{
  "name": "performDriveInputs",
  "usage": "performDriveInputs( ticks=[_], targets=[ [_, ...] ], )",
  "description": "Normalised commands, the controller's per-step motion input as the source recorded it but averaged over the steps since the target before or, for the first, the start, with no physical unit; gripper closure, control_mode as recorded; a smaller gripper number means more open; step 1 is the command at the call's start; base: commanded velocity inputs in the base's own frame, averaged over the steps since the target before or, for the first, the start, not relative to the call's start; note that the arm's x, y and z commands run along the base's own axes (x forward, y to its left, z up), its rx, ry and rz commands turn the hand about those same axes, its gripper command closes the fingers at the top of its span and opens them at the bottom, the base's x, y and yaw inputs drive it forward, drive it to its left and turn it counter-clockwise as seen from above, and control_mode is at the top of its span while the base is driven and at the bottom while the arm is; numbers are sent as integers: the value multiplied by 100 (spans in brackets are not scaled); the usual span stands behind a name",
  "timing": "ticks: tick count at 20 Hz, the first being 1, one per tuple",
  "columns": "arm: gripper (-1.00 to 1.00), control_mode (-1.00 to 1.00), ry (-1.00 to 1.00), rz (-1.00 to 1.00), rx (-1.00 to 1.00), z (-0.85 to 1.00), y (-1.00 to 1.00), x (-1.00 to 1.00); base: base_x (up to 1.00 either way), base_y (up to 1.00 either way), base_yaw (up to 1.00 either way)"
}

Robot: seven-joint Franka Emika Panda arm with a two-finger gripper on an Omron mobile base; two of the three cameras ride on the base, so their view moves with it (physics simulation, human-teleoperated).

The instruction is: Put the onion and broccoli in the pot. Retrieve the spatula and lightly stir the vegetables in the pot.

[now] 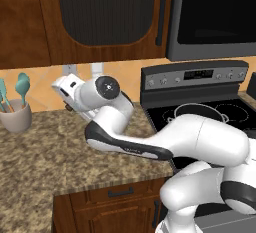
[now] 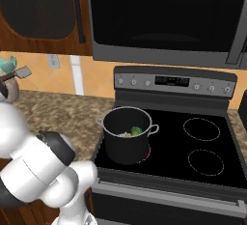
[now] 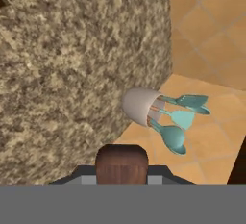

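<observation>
Spatula (image 3: 121, 163), bottom centre of hand view, is sitting pinched in the jaws. Retrieval appears done; next is carrying it to the pot (image 2: 126, 134) for stirring.

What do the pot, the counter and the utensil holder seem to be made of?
The pot looks like dark grey metal: matte wall, brighter silvery rim, thin loop handles. The counter seems to be polished stone, maybe granite, judging by its speckled brown and tan grain. The utensil holder looks like plain ceramic, smooth and off-white, though plastic is possible.
</observation>
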Motion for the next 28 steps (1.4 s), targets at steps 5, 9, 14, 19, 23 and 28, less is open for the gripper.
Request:
performDriveInputs(
  ticks=[5, 9, 14, 19, 23, 28],
  targets=[
    [100, -100, 18, -21, 46, 72, 16, -62, 0, 0, 0],
    [100, -100, 15, -41, 59, 19, -39, -87, 0, 0, 0],
    [100, -100, 25, -49, 65, 0, -74, -49, 0, 0, 0],
    [100, -100, 27, -48, 70, 14, -73, -14, 0, 0, 0],
    [100, -100, 21, -34, 72, 42, -98, -28, 0, 0, 0],
    [100, -100, 24, -26, 72, 48, -100, -21, 0, 0, 0]
  ],
)
